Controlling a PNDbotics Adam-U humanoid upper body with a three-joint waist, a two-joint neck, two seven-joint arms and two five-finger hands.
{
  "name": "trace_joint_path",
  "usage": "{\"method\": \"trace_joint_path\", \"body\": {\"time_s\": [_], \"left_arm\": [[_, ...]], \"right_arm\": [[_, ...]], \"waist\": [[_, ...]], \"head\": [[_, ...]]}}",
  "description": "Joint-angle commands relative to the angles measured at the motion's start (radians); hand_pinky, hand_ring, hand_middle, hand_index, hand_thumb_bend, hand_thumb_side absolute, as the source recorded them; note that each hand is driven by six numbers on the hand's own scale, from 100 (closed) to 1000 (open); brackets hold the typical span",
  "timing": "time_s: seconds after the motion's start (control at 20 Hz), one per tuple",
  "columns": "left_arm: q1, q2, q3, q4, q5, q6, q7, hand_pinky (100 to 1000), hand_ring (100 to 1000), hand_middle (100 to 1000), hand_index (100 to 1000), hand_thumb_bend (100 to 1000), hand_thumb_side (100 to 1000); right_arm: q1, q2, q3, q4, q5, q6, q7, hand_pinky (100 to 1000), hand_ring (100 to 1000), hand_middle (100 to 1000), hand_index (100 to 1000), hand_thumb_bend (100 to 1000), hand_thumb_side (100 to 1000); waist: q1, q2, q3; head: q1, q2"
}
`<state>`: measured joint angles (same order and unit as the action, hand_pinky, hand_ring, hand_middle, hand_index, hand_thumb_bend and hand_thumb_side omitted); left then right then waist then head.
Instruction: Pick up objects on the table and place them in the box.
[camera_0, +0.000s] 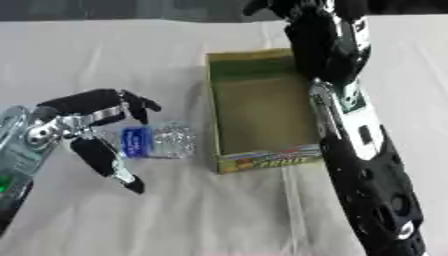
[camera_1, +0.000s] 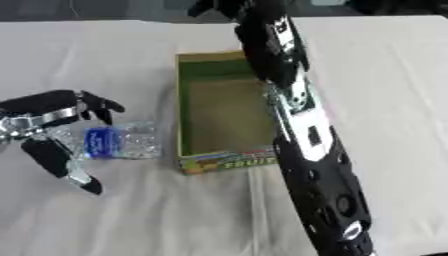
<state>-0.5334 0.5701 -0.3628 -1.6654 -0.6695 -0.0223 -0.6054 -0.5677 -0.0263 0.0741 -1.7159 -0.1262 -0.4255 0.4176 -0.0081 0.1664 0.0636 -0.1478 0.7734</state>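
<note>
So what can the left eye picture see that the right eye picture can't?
Only the left eye view shows more of the left arm, its silvery forearm at the picture's edge. Only the right eye view shows more bare table to the right of the right arm. Both show the left hand with fingers spread around a clear bottle with a blue label lying on the white cloth, and the open cardboard box, nothing visible inside, beside it. The right arm reaches past the box; its hand sits at the top edge, too cut off to read.

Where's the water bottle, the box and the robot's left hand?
bottle (camera_0: 162, 141), left eye view, clear ribbed body right of the blue label
box (camera_0: 262, 161), left eye view, printed near wall
left hand (camera_0: 80, 120), left eye view, silver palm behind the spread fingers
</note>
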Motion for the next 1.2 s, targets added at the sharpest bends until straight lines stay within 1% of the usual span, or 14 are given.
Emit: {"method": "trace_joint_path", "body": {"time_s": [0.05,0.45,0.8,1.1,1.15,1.2], "left_arm": [[-0.004,0.001,0.018,-0.021,-0.028,-0.003,0.014,693,767,641,922,910,412],[-0.005,0.002,0.029,-0.013,-0.079,-0.007,0.033,686,766,622,920,922,411],[-0.02,0.003,0.047,0.07,-0.096,-0.009,0.062,683,763,620,918,925,410],[-0.028,-0.006,0.055,0.11,-0.101,-0.015,0.081,676,757,618,913,921,411],[-0.029,-0.008,0.057,0.116,-0.102,-0.014,0.086,656,740,612,901,917,406],[-0.03,-0.011,0.059,0.121,-0.103,-0.014,0.093,659,743,613,903,918,406]], "right_arm": [[-0.002,0.0,0.0,-0.024,-0.004,0.003,0.0,617,830,883,935,410,1000],[-0.002,0.001,0.001,-0.028,-0.009,0.009,0.001,617,826,882,936,409,1000],[-0.001,0.003,0.001,-0.03,-0.012,0.013,0.003,616,825,882,937,408,1000],[-0.001,0.002,0.002,-0.032,-0.012,0.014,0.007,616,825,883,939,408,1000],[-0.001,0.002,0.002,-0.032,-0.012,0.014,0.007,616,825,883,940,408,1000],[-0.001,0.002,0.001,-0.033,-0.012,0.015,0.008,616,825,883,940,408,1000]], "waist": [[0.005,-0.014,0.0],[0.008,-0.012,-0.001],[0.01,-0.011,-0.008],[0.01,-0.006,-0.009],[0.01,-0.005,-0.01],[0.01,-0.004,-0.01]], "head": [[0.009,-0.003],[0.01,-0.003],[0.011,-0.003],[0.013,-0.003],[0.013,-0.003],[0.014,-0.003]]}}
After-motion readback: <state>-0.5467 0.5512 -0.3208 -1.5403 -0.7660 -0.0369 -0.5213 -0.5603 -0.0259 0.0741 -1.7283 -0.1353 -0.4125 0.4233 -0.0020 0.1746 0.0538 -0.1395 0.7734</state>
